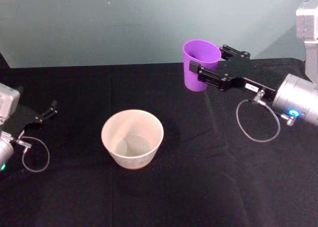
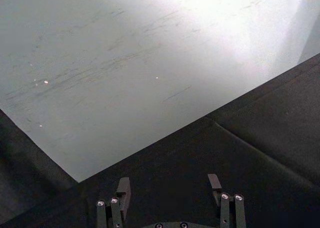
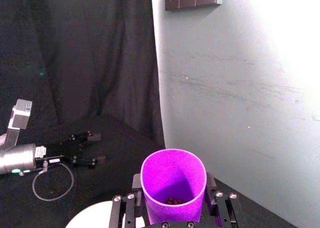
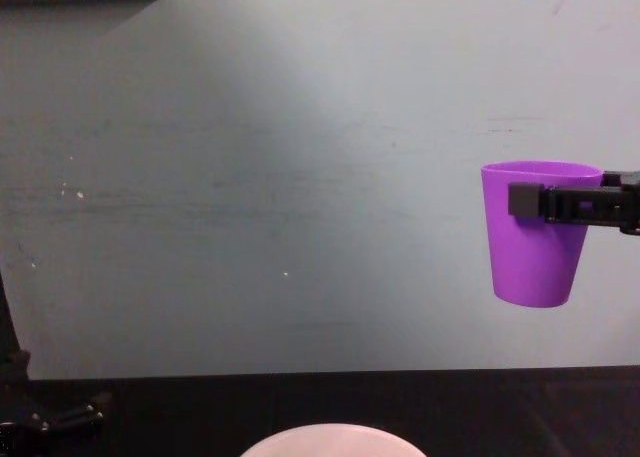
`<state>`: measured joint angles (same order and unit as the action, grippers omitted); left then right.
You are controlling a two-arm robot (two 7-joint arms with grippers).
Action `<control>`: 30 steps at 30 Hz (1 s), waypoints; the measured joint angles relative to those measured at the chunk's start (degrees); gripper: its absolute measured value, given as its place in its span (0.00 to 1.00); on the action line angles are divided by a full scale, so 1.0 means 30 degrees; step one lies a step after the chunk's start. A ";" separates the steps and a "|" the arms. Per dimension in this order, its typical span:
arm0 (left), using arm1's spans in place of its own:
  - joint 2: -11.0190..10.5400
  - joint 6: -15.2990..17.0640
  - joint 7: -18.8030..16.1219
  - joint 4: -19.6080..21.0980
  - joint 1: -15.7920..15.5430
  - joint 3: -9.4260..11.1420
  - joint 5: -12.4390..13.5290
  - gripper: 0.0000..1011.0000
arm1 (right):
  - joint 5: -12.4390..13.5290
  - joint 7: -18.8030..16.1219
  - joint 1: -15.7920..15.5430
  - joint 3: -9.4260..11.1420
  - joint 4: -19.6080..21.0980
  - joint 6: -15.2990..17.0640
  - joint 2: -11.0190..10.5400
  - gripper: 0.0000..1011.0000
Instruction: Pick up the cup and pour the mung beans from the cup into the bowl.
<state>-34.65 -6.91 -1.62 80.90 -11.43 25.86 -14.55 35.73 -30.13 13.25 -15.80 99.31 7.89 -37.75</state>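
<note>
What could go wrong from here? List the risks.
1. The cup, upright in the right gripper, hangs off to the bowl's right, not over it; tilting now would likely spill the mung beans on the black cloth.
2. It hangs high above the cloth; beans dropped from there may bounce out.
3. Its jaws clamp a smooth, tapered wall that might slip when tilted.
The left gripper lies parked.

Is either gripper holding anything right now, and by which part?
The right gripper holds the cup by its upper wall, just below the rim, upright and off the surface. The left gripper, open, holds nothing.
</note>
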 joint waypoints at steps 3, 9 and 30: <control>0.0000 0.0000 0.0000 0.0000 0.0001 0.0000 0.0000 0.99 | 0.0000 0.0001 0.0000 0.0000 -0.0001 0.0000 0.0001 0.72; 0.0000 0.0000 0.0000 0.0000 0.0000 0.0000 -0.0001 0.99 | 0.0001 0.0000 0.0000 0.0000 0.0000 0.0000 0.0000 0.72; 0.0001 -0.0001 0.0000 0.0000 0.0001 0.0000 0.0000 0.99 | 0.0000 0.0000 0.0000 0.0000 0.0000 0.0000 0.0000 0.72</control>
<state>-34.64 -6.91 -1.62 80.90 -11.43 25.86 -14.55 35.73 -30.13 13.24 -15.80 99.31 7.89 -37.75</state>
